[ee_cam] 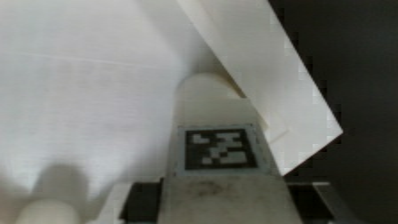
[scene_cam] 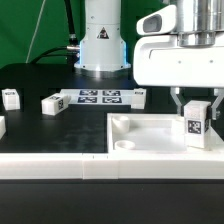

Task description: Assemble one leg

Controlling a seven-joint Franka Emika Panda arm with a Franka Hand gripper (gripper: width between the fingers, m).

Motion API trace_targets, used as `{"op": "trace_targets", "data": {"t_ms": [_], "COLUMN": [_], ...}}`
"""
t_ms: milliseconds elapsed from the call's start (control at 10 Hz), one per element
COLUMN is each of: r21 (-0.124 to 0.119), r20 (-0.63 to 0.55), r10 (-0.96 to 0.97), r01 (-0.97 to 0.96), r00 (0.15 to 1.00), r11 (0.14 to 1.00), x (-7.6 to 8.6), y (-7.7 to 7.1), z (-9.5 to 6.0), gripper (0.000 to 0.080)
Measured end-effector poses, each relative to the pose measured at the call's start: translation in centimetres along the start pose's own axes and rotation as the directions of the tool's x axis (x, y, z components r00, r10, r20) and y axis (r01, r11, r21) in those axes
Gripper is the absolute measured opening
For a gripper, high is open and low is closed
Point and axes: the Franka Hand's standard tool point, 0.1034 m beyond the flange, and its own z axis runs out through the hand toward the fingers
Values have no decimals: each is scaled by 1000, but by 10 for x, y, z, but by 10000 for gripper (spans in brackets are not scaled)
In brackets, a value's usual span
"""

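My gripper (scene_cam: 195, 106) is shut on a leg (scene_cam: 195, 124), a chunky white post with a black-and-white tag, held upright over the right part of the large white square tray-like piece (scene_cam: 140, 135). In the wrist view the leg (ee_cam: 217, 125) runs out from between my fingers (ee_cam: 157, 198) with its far tip at the tray piece's inner wall (ee_cam: 267, 70). Whether the tip touches the tray I cannot tell. Three more legs lie on the black table: one at the far left (scene_cam: 10, 98), one left of centre (scene_cam: 52, 103), one behind the tray (scene_cam: 138, 96).
The marker board (scene_cam: 98, 97) lies flat at the back centre in front of the arm's base (scene_cam: 103, 50). A white part (scene_cam: 2, 126) pokes in at the exterior view's left edge. A white ledge (scene_cam: 60, 166) runs along the table's front.
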Motion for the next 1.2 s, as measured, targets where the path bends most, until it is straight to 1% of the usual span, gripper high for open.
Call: {"op": "trace_targets", "data": {"t_ms": [100,300,400,500,600,700,900,1000,1100,1200], "r21": [1,1,-1,-3,-7,-12,-17,-17,-15,-12], "r20": [4,14,21,25,28,33,36,39,40,40], "r10": [145,340,465,542,578,665,727,717,682,631], "r01": [-145,-340,-465,-542,-578,-665,-727,-717,-682,-631], "r00": [989,940,885,840,816,746,686,696,730,775], "r11": [989,941,885,840,816,746,687,697,731,776], "x": [-1,-2,-3,-4,-5,-5,-6,-7,-7,-7], "y": [1,1,1,0,0,-1,-2,-3,-3,-3], "z": [0,0,1,1,1,1,1,1,1,1], "gripper": [291,291,291,291,291,291,291,394,531,531]}}
